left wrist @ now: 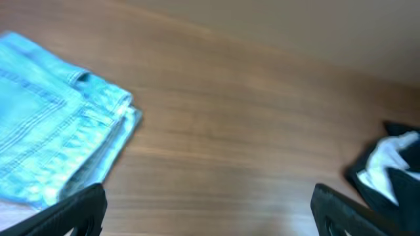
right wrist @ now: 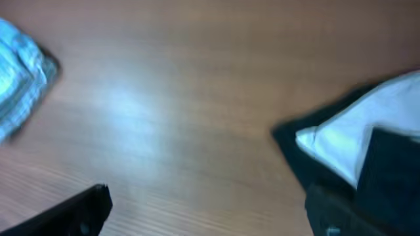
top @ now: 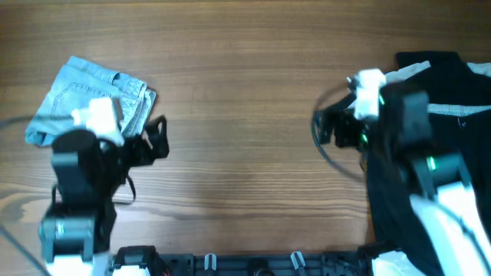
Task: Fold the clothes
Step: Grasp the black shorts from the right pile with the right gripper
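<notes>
A heap of black and off-white garments (top: 449,100) lies at the table's right edge, partly under my right arm. It also shows in the right wrist view (right wrist: 367,137) and at the right edge of the left wrist view (left wrist: 390,164). I cannot pick out the black shorts in the heap. My right gripper (top: 326,126) is open and empty just left of the heap; its fingers frame bare wood (right wrist: 207,210). My left gripper (top: 157,138) is open and empty over bare wood (left wrist: 207,210), right of a folded denim garment.
A folded light-blue denim garment (top: 88,96) lies at the back left; it shows in the left wrist view (left wrist: 56,144) and at the left edge of the right wrist view (right wrist: 20,72). The wooden table (top: 245,100) lies between. A black rail (top: 230,264) runs along the front edge.
</notes>
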Available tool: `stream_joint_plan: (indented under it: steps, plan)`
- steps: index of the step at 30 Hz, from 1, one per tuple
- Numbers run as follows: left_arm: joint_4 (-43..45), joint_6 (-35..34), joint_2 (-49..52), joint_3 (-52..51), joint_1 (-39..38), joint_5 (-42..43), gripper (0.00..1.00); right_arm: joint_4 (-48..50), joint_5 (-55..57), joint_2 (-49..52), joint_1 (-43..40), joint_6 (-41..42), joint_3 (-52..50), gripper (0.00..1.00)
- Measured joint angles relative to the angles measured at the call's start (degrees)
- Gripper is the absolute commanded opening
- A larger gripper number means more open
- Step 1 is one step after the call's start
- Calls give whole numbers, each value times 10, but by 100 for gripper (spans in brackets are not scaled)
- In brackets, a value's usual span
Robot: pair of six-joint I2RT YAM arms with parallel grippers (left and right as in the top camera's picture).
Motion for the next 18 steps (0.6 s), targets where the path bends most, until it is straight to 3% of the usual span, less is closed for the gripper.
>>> stream_joint_plan:
  steps: [2, 5, 8, 12, 18]
  plan:
    - [-7, 0, 66, 28, 0, 30, 100, -24, 0, 95, -2, -6, 56, 100]
    - [-14, 0, 95, 28, 0, 51, 100, -21, 13, 149, -36, 38, 64, 97]
    - [-14, 0, 108, 28, 0, 60, 100, 1, 33, 222, -171, 90, 65, 90]
    - [-26, 0, 108, 28, 0, 63, 100, 14, 40, 292, -249, 101, 66, 78]
    - [-29, 0, 108, 28, 0, 63, 100, 20, 80, 429, -261, 122, 68, 71]
